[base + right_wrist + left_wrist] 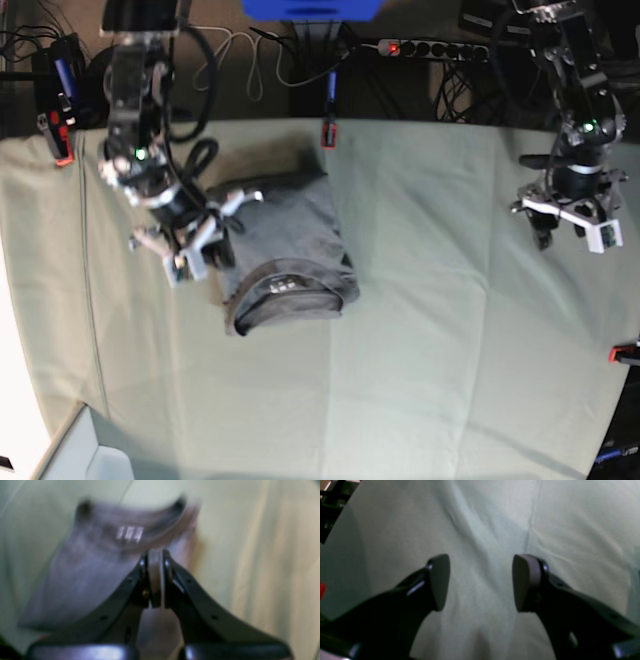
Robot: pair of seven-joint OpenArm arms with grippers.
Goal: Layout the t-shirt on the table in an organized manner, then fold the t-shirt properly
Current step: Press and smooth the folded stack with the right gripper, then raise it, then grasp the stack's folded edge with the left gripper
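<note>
The t-shirt [285, 265] lies folded in a compact bundle on the table [450, 330], collar end toward the near edge, right beside the right gripper [190, 250], jaws pinched together at its edge; the left gripper [565, 225], jaws wide and empty, hangs well apart.
</note>
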